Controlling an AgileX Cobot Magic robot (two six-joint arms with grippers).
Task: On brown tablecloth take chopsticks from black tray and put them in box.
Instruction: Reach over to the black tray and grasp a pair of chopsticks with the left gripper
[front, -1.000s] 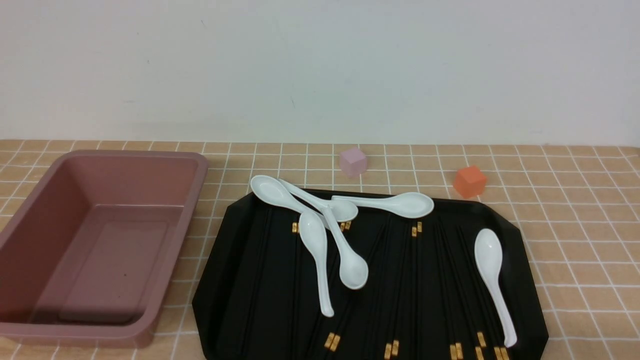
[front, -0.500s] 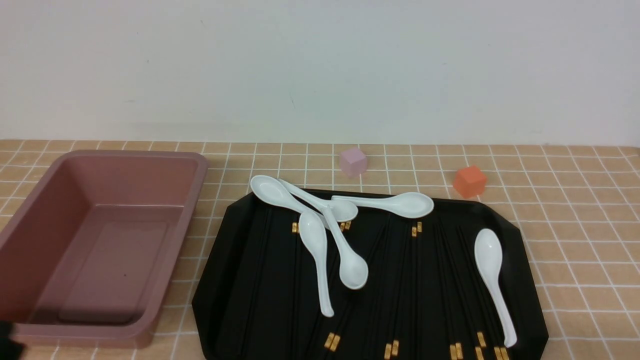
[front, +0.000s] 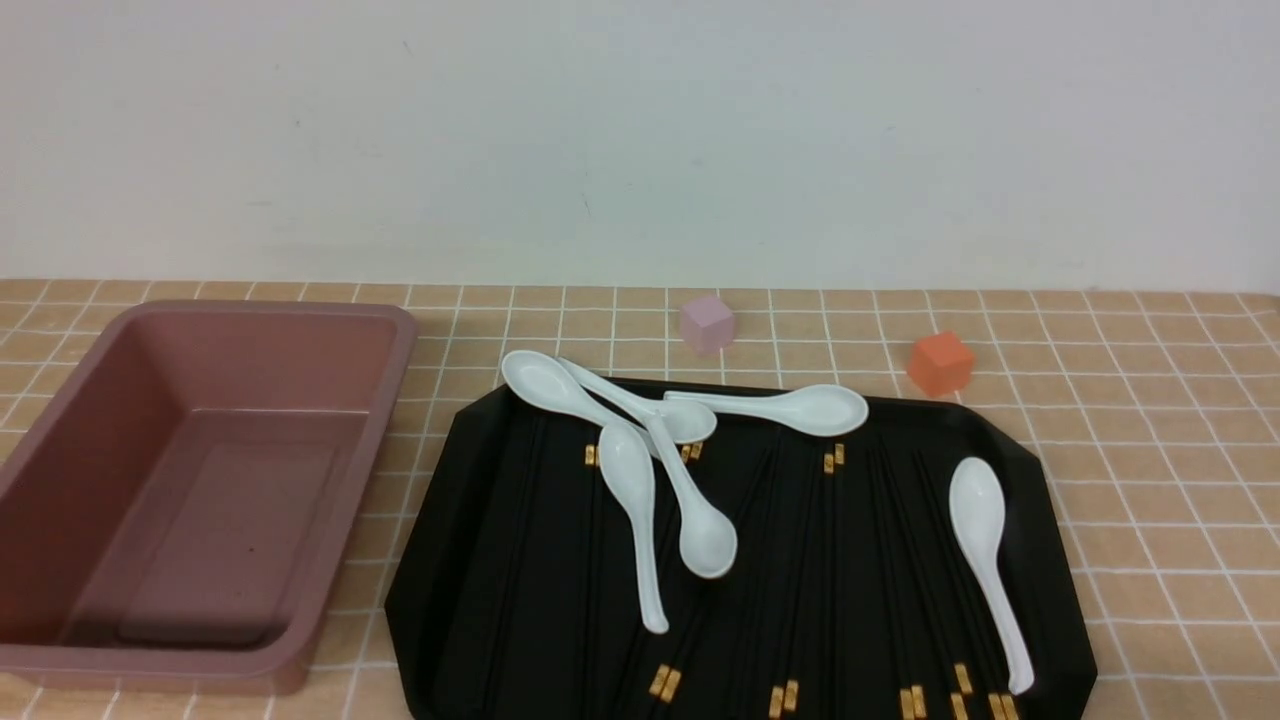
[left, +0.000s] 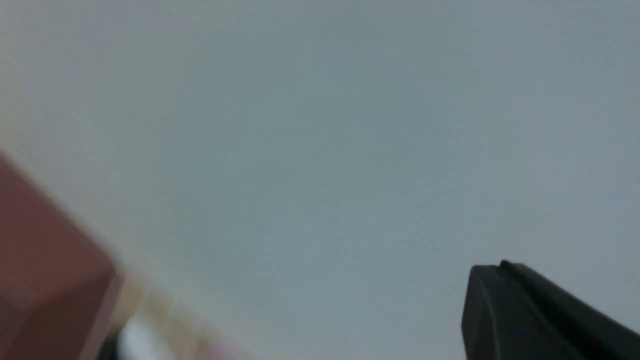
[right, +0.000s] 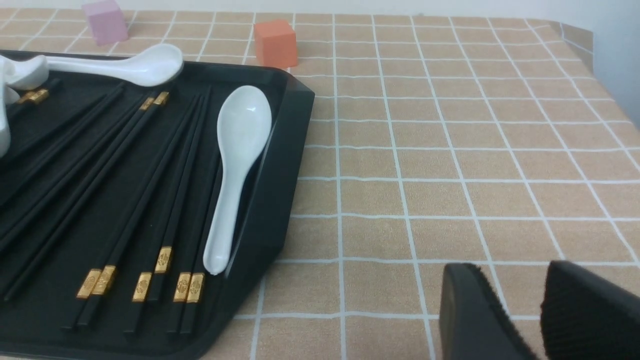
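Observation:
The black tray (front: 440, 520) lies on the brown tablecloth (front: 1150, 500) at centre front. Several black chopsticks (front: 830, 560) with gold bands lie lengthwise in it, partly under white spoons. The pink-brown box (front: 260, 308) stands empty left of the tray. Neither gripper shows in the front view. My right gripper (right: 510, 272) hangs low over bare cloth right of the tray (right: 280, 165), its jaws a little apart and empty; chopsticks (right: 150, 190) lie off to its side. My left gripper (left: 500, 265) shows as one dark mass with no gap, against the wall, with the box (left: 40, 280) blurred at the edge.
Several white spoons lie in the tray, four crossed at its back left (front: 640, 470) and one along its right side (front: 985, 540). A lilac cube (front: 706, 323) and an orange cube (front: 939, 362) stand on the cloth behind the tray. The table's right edge (right: 580, 40) shows.
A dark part that showed at the bottom left corner of the front view half a second ago is out of view now. Nothing on the table has moved.

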